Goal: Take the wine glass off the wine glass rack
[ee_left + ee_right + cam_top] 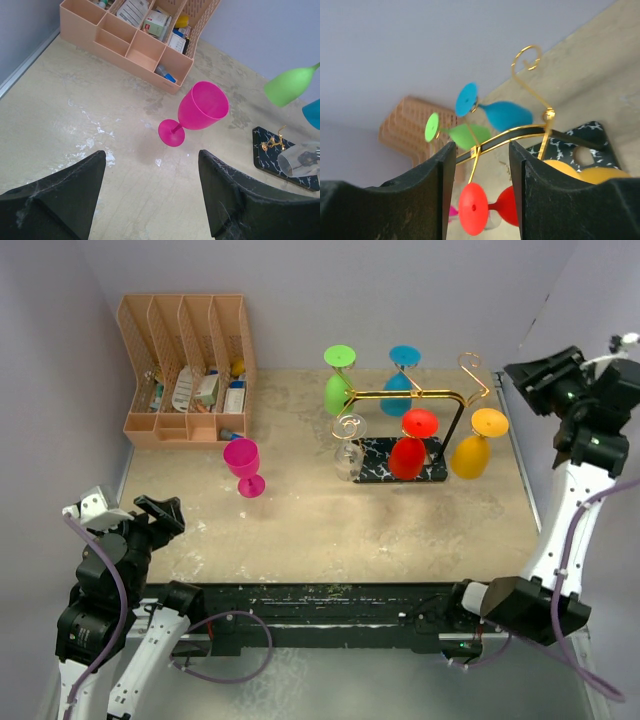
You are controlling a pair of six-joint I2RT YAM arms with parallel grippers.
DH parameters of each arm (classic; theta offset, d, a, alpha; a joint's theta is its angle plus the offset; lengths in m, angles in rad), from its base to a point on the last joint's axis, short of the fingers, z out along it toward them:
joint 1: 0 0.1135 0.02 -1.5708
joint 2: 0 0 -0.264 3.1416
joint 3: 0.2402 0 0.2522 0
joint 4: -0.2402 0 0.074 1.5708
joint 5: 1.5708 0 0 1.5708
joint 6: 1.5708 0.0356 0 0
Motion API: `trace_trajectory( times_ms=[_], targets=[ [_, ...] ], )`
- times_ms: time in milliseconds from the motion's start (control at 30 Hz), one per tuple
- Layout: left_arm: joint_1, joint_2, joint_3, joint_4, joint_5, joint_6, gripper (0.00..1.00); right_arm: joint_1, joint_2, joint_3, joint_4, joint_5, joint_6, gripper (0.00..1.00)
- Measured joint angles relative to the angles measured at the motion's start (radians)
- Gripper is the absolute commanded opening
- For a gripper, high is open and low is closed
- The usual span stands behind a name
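Toward the tabletop's (400,530) far right corner the wine glass rack (430,393) holds a yellow wine glass (472,452) bowl-down at its right end, so the right gripper (481,150) faces it from the right edge, jaws spread and empty, while the left gripper (152,160), spread wider and empty, hovers by the near left corner.
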Motion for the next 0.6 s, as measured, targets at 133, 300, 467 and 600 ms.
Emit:
trace_trajectory(
  times_ms=[133, 300, 467, 600],
  targets=[
    [0.000, 0.000, 0.000, 0.000, 0.000, 0.000, 0.77, -0.097, -0.095, -0.065, -0.009, 0.048, 0.023, 0.50],
    [0.000, -0.001, 0.000, 0.000, 0.000, 0.000, 0.77, -0.100, -0.278, -0.140, -0.033, 0.129, 0.020, 0.53],
    [0.000, -0.004, -0.006, 0.000, 0.000, 0.000, 0.77, -0.149, -0.377, -0.274, -0.036, 0.151, 0.034, 0.53],
    [0.000, -0.008, -0.009, 0.000, 0.000, 0.000, 0.77, -0.174, -0.362, -0.361, -0.055, 0.152, 0.038, 0.53]
  ],
)
